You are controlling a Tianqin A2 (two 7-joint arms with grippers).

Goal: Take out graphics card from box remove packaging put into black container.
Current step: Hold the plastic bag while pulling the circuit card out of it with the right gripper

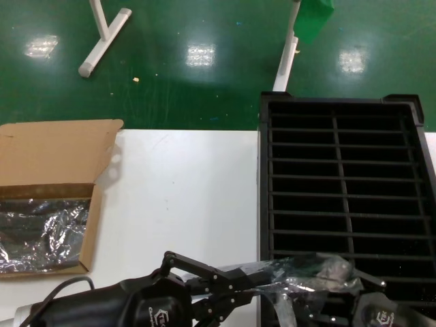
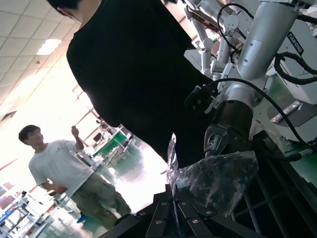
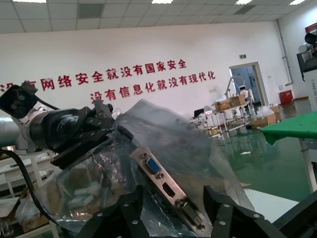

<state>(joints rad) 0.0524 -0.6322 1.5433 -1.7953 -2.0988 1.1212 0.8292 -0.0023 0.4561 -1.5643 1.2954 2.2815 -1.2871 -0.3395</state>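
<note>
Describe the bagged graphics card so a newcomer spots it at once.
Start at the black container on the white table. At its near edge, the left tool holds a crinkly clear bag. Inside is the graphics card; its silver bracket with a blue connector marks it out.

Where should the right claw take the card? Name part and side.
Probably the metal bracket end of the card, from the side opposite the left claw, which pinches the bag at the far end. That bracket is stiff and faces the right claw; the bag is limp.
</note>
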